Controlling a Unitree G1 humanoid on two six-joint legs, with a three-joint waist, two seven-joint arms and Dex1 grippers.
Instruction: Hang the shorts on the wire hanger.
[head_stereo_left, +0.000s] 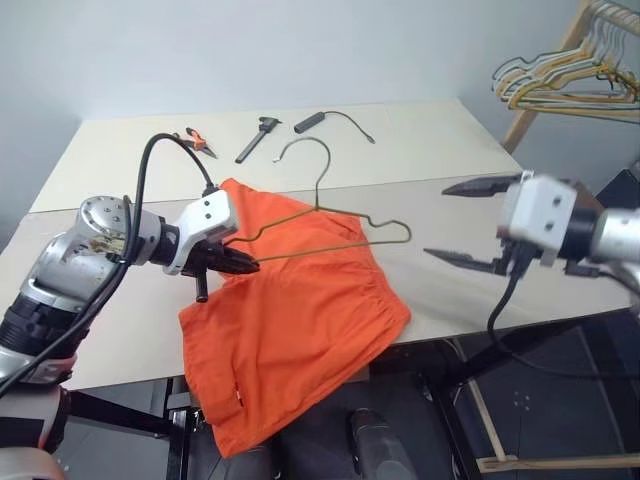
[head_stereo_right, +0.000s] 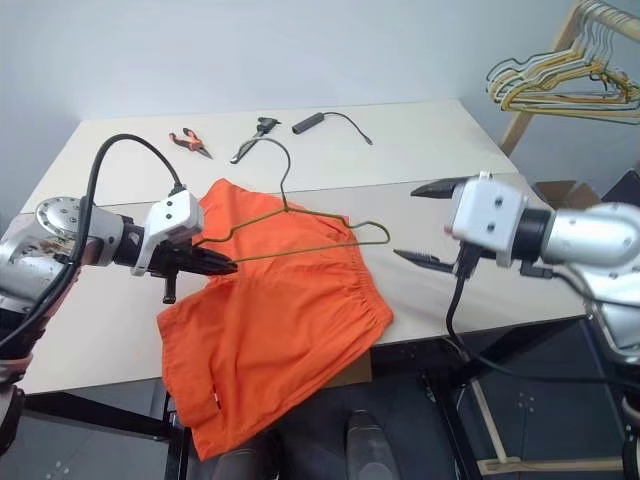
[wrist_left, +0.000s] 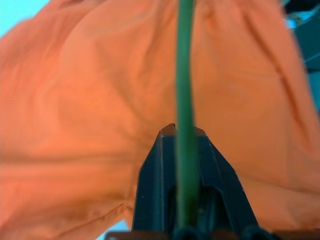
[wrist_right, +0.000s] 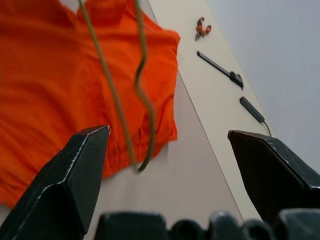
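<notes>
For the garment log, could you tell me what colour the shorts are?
The shorts are plain bright orange, best seen in the left eye view.

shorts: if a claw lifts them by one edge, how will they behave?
The shorts will likely go limp: they already fold over the table edge and hang. They look thin and wrinkled, so probably light. A small pinch may slip or bunch, especially near the gathered waistband.

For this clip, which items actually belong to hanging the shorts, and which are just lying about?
Part of the job:
- shorts, draped over the table edge
- wire hanger, gripped by the left gripper

Lying about:
- orange-handled pliers
- dark hand tool
- black cabled device
- bunch of hangers on a rack
</notes>
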